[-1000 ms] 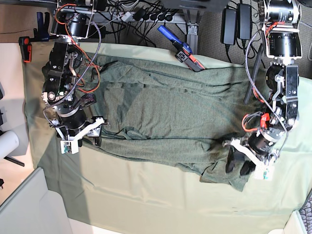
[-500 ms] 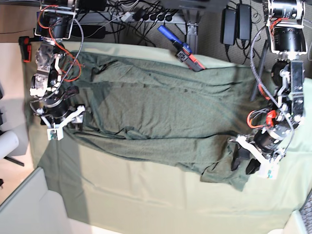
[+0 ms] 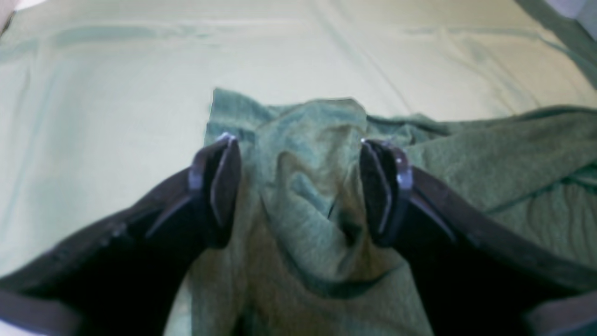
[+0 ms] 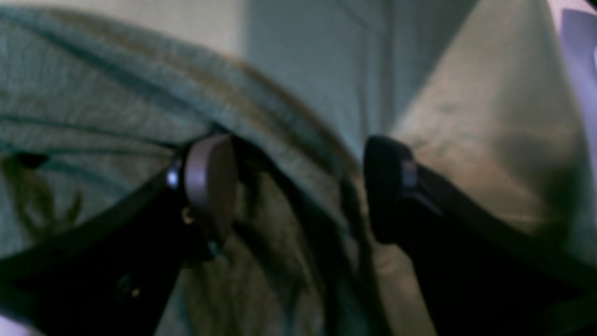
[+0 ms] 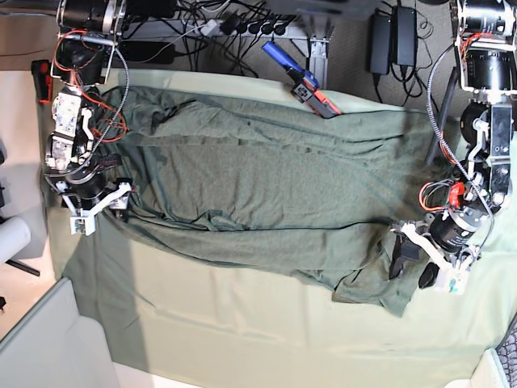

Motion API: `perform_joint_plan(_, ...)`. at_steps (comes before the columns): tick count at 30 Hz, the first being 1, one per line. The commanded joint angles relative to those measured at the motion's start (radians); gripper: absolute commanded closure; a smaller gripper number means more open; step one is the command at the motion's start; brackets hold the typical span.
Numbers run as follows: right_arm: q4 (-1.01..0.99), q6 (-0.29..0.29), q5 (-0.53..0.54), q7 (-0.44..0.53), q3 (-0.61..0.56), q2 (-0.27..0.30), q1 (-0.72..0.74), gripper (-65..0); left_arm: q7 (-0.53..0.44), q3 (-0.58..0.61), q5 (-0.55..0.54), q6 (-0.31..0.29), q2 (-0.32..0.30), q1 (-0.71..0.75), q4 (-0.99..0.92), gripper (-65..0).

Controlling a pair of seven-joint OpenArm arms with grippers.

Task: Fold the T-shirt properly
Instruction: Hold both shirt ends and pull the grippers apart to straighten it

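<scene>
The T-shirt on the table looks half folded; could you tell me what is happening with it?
Two robot arms are folding the dark green T-shirt. It lies wrinkled, partly folded along its near edge. The left gripper and right gripper are both open over opposite ends of that edge.

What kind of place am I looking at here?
Probably a robotics lab or workshop: two robot arms, the right and left, reach over a cloth-covered table, with black power adapters and loose cables behind.
</scene>
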Motion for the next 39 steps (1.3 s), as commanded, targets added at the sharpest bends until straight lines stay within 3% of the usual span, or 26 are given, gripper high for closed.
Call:
perform_joint_plan(1,0.013,0.009,0.002,0.027,-0.016,0.017,0.022,-38.0,-0.029,0.007,-0.005,-0.011,-0.006,-0.032,-0.008,-43.6)
perform_joint_plan(5,0.013,0.008,-0.043,0.055,-0.074,0.018,0.022,-9.2,-0.071,0.054,0.037,-0.011,-0.006,-0.108,-0.129,-43.6)
perform_joint_plan(7,0.013,0.008,-0.048,0.055,-0.076,0.020,0.022,0.0,-0.085,0.074,0.048,-0.010,-0.006,-0.154,-0.204,-43.6)
perform_joint_plan(16,0.013,0.007,-0.095,0.054,-0.065,0.025,0.022,0.0,-0.140,0.087,0.077,-0.011,-0.005,-0.314,-0.479,-43.6)
perform_joint_plan(24,0.013,0.007,-0.072,0.055,-0.054,0.024,0.022,0.0,-0.192,0.121,0.103,-0.011,-0.002,-0.324,-0.527,-42.9)
perform_joint_plan(26,0.013,0.007,-0.056,0.055,-0.054,0.024,0.022,0.0,-0.199,0.143,0.103,-0.011,-0.002,-0.324,-0.527,-35.2)
perform_joint_plan(29,0.013,0.008,-0.052,0.055,-0.054,0.024,0.022,0.0,-0.206,0.166,0.112,-0.011,-0.002,-0.324,-0.527,-14.0)
perform_joint_plan(32,0.013,0.008,-0.052,0.055,-0.054,0.024,0.022,0.0,-0.224,0.164,0.114,-0.011,-0.002,-0.325,-0.526,0.0)
perform_joint_plan(39,0.013,0.008,-0.053,0.055,-0.054,0.025,0.022,0.0,-0.200,0.057,0.114,-0.021,-0.008,-0.324,-0.525,0.0)
